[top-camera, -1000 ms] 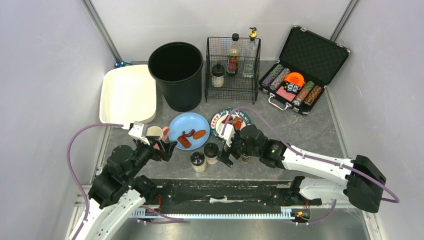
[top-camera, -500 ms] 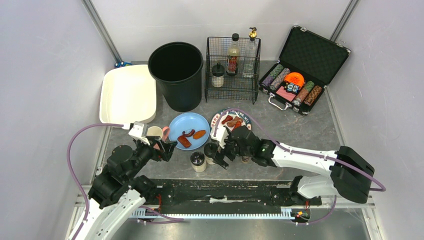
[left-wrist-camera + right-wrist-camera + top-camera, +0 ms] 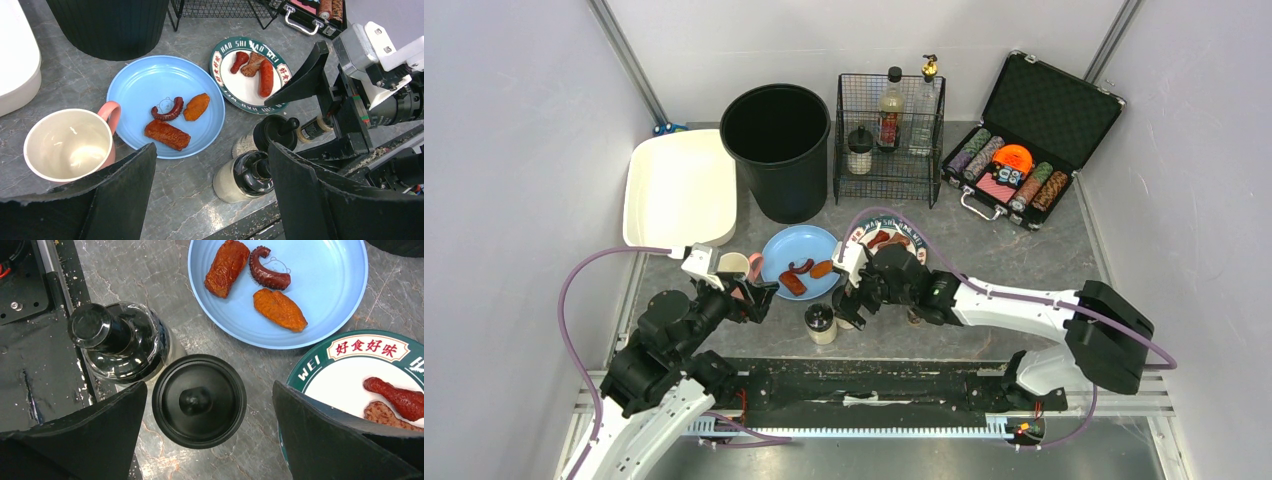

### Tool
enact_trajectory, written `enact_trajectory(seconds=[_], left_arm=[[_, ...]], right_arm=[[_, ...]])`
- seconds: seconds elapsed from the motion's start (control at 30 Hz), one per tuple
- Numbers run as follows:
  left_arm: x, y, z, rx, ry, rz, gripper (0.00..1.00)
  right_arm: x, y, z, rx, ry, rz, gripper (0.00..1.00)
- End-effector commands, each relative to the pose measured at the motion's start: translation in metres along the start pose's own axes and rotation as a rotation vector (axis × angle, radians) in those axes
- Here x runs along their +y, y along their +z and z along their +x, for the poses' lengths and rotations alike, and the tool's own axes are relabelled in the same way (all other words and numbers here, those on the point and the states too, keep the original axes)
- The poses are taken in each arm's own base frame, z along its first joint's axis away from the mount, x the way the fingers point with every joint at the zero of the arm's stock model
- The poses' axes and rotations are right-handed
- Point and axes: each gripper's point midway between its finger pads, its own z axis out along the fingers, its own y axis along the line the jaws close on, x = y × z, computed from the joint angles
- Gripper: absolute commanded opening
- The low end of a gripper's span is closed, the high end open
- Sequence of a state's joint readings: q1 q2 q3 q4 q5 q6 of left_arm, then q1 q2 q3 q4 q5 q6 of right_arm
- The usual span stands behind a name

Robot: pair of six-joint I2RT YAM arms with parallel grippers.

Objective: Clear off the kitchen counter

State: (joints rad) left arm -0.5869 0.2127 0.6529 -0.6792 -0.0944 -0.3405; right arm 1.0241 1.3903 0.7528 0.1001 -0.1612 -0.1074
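Though gripping nothing, straddles a black-lidded jar (image 3: 199,400) with the right tool (image 3: 208,390), fingers spread wide on either side and clear of the lid. Just left of that, touching or nearly so, a second jar (image 3: 120,347) with a narrow black cap. Holds the left tool (image 3: 757,293) equally spread and empty, high near a cream mug (image 3: 70,145) with a pink handle. Under everything, the dark grey mottled counter (image 3: 1014,260), scuffed pale. Behind the jars, a blue plate (image 3: 145,82) with three bits of food (image 3: 167,134) and, to its right, a green-rimmed white plate (image 3: 240,90) with red sausages (image 3: 266,77). Farthest back, left to right: white tub (image 3: 674,190), black bucket (image 3: 789,190), wire basket (image 3: 886,178) with bottles (image 3: 890,105), open case (image 3: 1054,105) of chips (image 3: 1009,165).
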Motion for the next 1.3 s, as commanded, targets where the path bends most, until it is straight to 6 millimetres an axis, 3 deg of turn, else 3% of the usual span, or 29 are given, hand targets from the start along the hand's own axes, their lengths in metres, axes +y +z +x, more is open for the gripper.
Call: enact_trajectory(seconds=[0.0,0.4,0.57,0.8,1.03,1.27], left_arm=[[-0.004,-0.001,-0.006,-0.025,0.04,0.028,0.88],[-0.005,-0.001,-0.006,-0.027,0.041,0.032,0.88],[-0.004,-0.001,-0.005,-0.025,0.041,0.031,0.88],[-0.004,-0.001,-0.006,-0.026,0.04,0.03,0.88],[-0.004,-0.001,-0.006,-0.026,0.041,0.028,0.88],[-0.004,0.0,-0.005,-0.023,0.041,0.029,0.88]], right_arm=[[-0.001,0.005,-0.029,-0.068,-0.002,0.002,0.98],[-0.002,0.012,-0.012,-0.007,0.002,0.01,0.89],[-0.002,0.011,-0.012,-0.008,0.004,0.008,0.76],[-0.002,0.007,-0.015,-0.021,0.005,0.016,0.42],[-0.002,-0.007,-0.033,-0.075,0.01,0.032,0.22],[-0.007,-0.032,-0.066,-0.172,0.007,0.076,0.15]])
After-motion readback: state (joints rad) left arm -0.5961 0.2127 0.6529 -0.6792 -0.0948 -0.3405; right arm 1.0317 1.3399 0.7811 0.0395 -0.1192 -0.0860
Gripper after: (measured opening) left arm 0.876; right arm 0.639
